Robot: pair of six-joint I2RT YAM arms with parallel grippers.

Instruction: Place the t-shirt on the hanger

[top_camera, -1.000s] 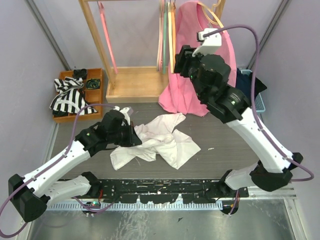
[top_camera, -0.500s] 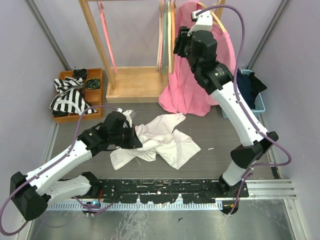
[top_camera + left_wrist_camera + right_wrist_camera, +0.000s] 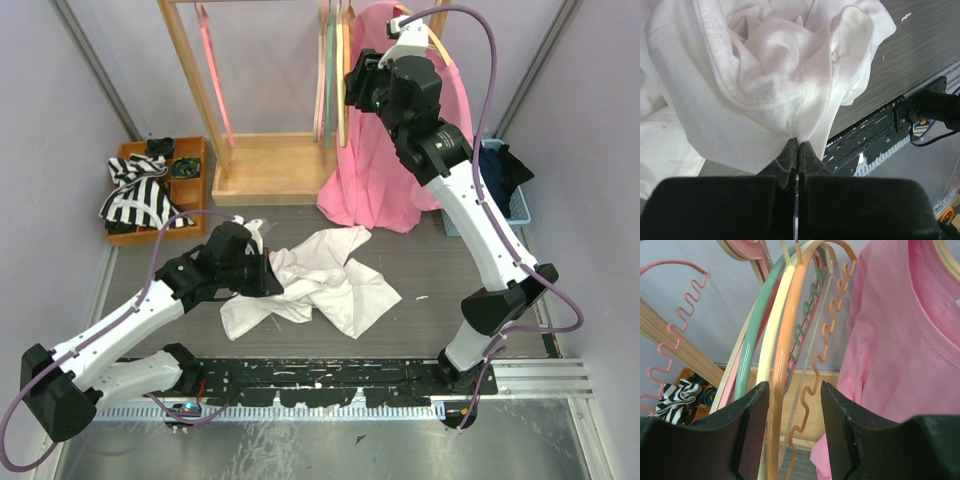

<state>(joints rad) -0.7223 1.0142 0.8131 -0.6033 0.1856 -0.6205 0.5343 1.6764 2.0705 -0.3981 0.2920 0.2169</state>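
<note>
White round-neck cotton t-shirt (image 3: 335, 285) lies crumpled on dark grey worktop (image 3: 440, 270), one fold clamped in left pincer (image 3: 797, 146). Thin orange hanger (image 3: 776, 410) hangs on wooden rack (image 3: 192, 90). Right pincer (image 3: 795, 390), jaws apart, straddles it, ungripped. Hanger not fetched; dressing not begun. Lilac walls.

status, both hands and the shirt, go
Left hand shut on white t-shirt. Right hand open, straddling orange hanger at rack. Cream hanger crowded beside it.
</note>
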